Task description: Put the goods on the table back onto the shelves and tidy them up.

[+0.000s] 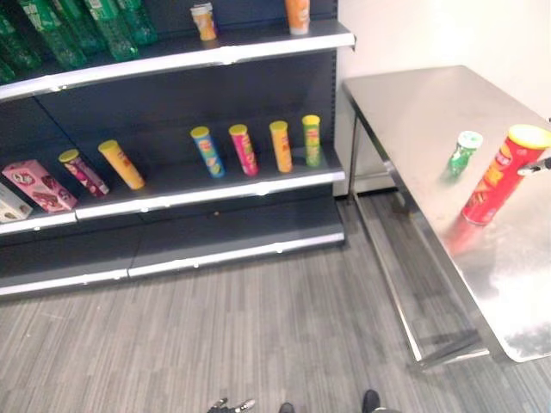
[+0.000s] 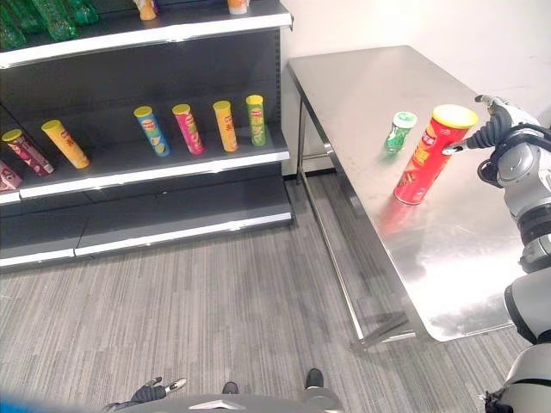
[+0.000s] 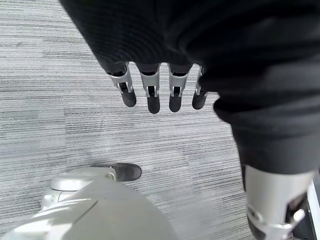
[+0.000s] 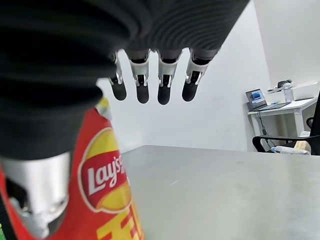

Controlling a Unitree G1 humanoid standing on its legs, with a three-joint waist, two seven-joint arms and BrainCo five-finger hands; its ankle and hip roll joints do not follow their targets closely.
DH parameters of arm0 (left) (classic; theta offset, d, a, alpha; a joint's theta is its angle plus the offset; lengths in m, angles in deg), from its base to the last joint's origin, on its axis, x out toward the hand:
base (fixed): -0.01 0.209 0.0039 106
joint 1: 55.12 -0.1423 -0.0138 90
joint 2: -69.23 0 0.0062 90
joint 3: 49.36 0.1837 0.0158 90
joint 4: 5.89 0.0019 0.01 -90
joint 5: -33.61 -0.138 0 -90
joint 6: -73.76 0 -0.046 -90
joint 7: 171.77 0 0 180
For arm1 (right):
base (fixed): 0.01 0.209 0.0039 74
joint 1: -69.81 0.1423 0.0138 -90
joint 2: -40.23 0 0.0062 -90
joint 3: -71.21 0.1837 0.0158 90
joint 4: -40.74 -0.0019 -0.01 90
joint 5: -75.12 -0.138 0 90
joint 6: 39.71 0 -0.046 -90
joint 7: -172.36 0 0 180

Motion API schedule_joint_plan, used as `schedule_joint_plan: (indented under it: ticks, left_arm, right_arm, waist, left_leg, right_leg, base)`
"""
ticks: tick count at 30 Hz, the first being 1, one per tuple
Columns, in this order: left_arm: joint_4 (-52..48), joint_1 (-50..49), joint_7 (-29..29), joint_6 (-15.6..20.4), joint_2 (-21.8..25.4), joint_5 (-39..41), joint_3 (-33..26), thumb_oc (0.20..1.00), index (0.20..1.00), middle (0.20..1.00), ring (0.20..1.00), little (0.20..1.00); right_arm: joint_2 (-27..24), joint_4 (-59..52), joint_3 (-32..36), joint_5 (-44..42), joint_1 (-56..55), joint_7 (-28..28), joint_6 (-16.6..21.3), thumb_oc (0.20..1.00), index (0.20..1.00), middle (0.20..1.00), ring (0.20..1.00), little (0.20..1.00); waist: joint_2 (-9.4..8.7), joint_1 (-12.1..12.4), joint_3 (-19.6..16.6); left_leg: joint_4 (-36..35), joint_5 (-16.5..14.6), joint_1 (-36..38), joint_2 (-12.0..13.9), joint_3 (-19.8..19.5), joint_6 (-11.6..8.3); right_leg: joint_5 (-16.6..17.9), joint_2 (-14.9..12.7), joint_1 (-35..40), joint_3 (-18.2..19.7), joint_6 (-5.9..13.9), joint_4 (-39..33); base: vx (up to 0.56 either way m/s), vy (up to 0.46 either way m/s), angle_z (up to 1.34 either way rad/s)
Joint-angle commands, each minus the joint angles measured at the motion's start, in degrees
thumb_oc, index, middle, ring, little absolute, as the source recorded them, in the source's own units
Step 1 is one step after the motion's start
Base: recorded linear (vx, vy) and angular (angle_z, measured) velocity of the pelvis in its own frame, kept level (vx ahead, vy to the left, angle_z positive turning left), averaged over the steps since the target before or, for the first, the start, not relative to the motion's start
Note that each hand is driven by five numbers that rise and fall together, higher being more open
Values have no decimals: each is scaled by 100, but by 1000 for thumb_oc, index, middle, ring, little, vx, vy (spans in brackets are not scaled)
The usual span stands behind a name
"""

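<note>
A tall red chip can (image 2: 429, 156) with a yellow lid stands upright on the steel table (image 2: 379, 77). A small green can (image 2: 399, 132) stands just behind it to the left. My right hand (image 2: 492, 131) hovers beside the red can's top on its right, one fingertip close to the rim. Its fingers (image 4: 150, 86) are straight and open in the right wrist view, with the red can (image 4: 107, 185) close by the thumb and not gripped. Down near the floor hangs my left hand (image 2: 151, 393), its fingers (image 3: 160, 95) straight and holding nothing.
The dark shelf unit's middle shelf (image 1: 258, 185) holds several upright chip cans (image 1: 244, 149) and a pink box (image 1: 39, 185). Green bottles (image 1: 77, 30) and cups (image 1: 204, 21) stand on the top shelf. The bottom shelf (image 1: 215, 237) is bare. Grey floor lies between the shelves and the table.
</note>
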Motion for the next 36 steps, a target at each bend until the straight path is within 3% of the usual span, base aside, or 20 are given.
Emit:
schedule_joint_plan:
  ticks: [1,24,25,27,36]
  left_arm:
    - [81,253,-67,152,445,240,309,1000,1000,1000,1000,1000]
    - [76,173,8,140,480,308,309,1000,1000,1000,1000,1000]
    - [82,175,17,138,488,309,303,1000,1000,1000,1000,1000]
    - [93,176,36,141,500,317,302,1000,1000,1000,1000,1000]
    - [90,187,61,126,532,299,284,1000,1000,1000,1000,1000]
  right_arm:
    - [88,386,-145,-201,827,215,47,1000,1000,1000,1000,1000]
    - [334,270,-189,-773,721,-194,103,1000,1000,1000,1000,1000]
    - [342,314,-215,-766,721,-230,90,931,931,931,931,931]
    - [402,472,-306,-748,737,-355,42,200,200,200,200,200]
    - [377,361,-423,-708,757,-451,29,200,200,200,200,200]
  waist:
    - [-412,127,53]
    - [-428,200,20]
    - [-428,204,19]
    - [-436,213,20]
    - [-469,210,37]
  left_leg:
    - [79,-5,-8,182,758,-468]
    - [79,-33,13,170,734,-453]
    - [79,-31,13,175,732,-453]
    - [79,-29,17,181,721,-451]
    - [79,-35,35,191,726,-443]
  right_leg:
    - [-1119,54,489,40,177,161]
    - [-1121,34,516,-21,190,162]
    - [-1124,34,518,-30,191,164]
    - [-1130,36,514,-25,185,176]
    - [-1143,50,524,-25,175,188]
  base:
    - [0,0,0]
    - [0,0,0]
    - [0,0,0]
    - [0,0,0]
    - [0,0,0]
